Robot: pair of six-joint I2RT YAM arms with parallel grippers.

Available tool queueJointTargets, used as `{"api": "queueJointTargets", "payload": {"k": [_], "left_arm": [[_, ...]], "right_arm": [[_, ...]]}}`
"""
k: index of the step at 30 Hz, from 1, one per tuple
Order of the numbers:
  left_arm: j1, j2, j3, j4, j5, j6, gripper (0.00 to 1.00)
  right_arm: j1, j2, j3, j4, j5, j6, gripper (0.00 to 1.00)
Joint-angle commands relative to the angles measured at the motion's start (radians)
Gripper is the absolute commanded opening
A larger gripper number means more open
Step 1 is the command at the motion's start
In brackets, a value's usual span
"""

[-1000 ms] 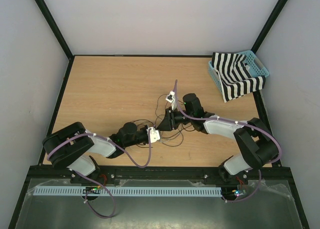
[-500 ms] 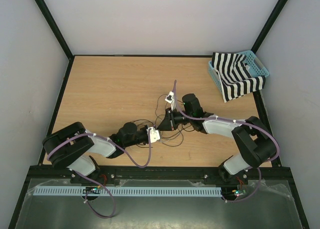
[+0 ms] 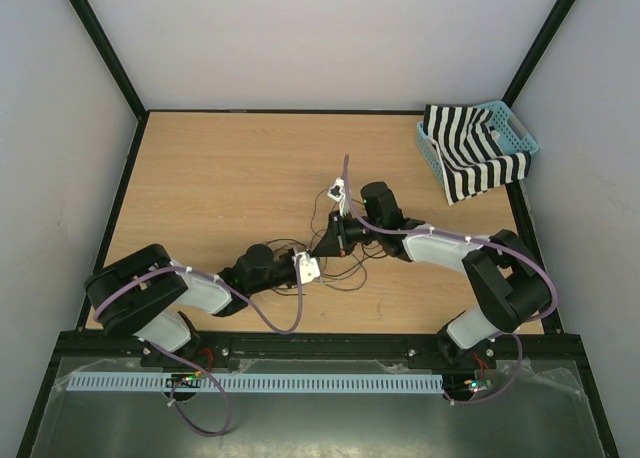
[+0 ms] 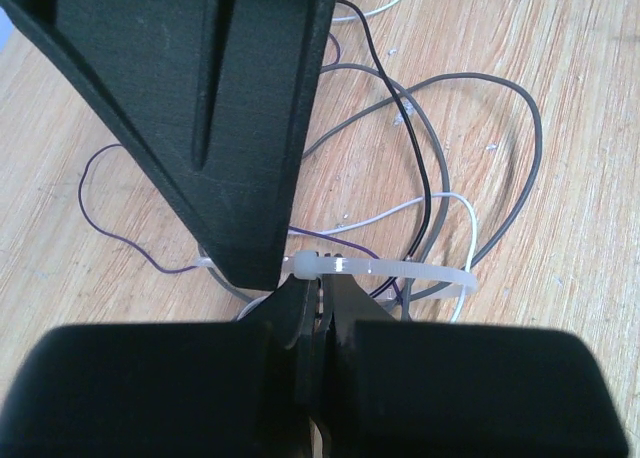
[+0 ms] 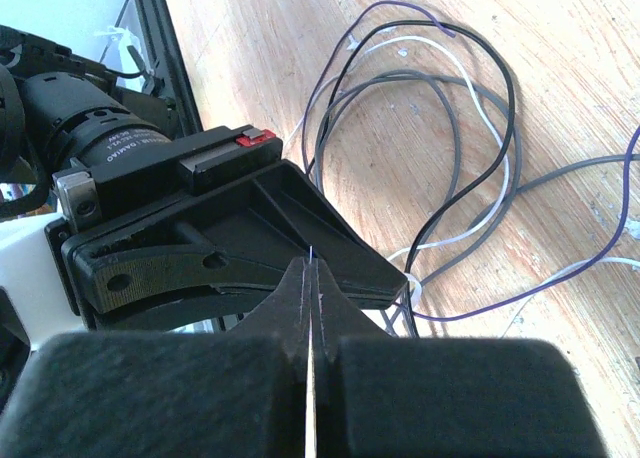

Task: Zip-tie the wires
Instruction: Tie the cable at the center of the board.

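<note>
Whitish plastic is seen directly above the closed tips of the left pincer (image 4: pixel 318 296): it is the zip tie (image 4: pixel 400 271), already bent into a small loop. Its head is judged to be pinched between the pressed-together fingers. The wires (image 4: pixel 480 76) are spread in loose curls on the wooden table (image 3: pixel 220 178) beyond both pincers, and several strands are passed under the strap to the right of the left tips. The right pincer (image 5: pixel 310 273) is likewise pressed together, and a thin pale sliver, taken to be the tie's tail, is held edge-on between its fingers.

Risks noted:
- The tail may slip out when pulled, because only a narrow edge is gripped.
- The bundle may be dragged across the table instead of being cinched if the left hold on the head gives way.
- Some strands may be left outside the loop. Whether all are enclosed cannot be told.
- The two pincers are set tip against tip, so a skewed pull may make them foul each other.

The head is shown only by the left wrist view. The gripped sliver is shown only by the right wrist view. From above, the meeting of the arms is plain, but the tie itself is too small to be made out.
</note>
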Motion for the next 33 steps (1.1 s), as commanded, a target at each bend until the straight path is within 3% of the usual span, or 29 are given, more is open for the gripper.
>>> {"api": "queueJointTargets", "payload": {"k": [1, 20, 21, 23, 26, 29, 33], "left_arm": [[-0.022, -0.002, -0.006, 0.009, 0.014, -0.002, 0.00], [-0.049, 0.007, -0.025, 0.016, -0.051, -0.013, 0.00], [-0.046, 0.006, -0.023, 0.016, -0.049, -0.018, 0.00], [-0.040, 0.009, -0.022, 0.016, -0.040, -0.026, 0.00], [-0.035, 0.015, -0.017, 0.016, -0.030, -0.034, 0.00], [-0.026, 0.014, -0.013, 0.016, -0.018, -0.044, 0.00], [-0.018, 0.013, -0.010, 0.016, -0.004, -0.056, 0.00]], "right_arm": [[-0.006, 0.008, 0.055, 0.007, 0.014, -0.014, 0.00], [-0.017, 0.010, 0.090, -0.045, 0.016, -0.030, 0.00], [-0.016, 0.006, 0.087, -0.053, 0.016, -0.055, 0.04], [-0.017, -0.005, 0.075, -0.062, 0.010, -0.059, 0.25], [-0.016, -0.036, 0.057, -0.085, 0.008, -0.071, 0.45], [-0.017, -0.055, 0.041, -0.124, 0.016, -0.095, 0.51], [-0.016, -0.046, 0.014, -0.111, 0.000, -0.090, 0.48]]}}
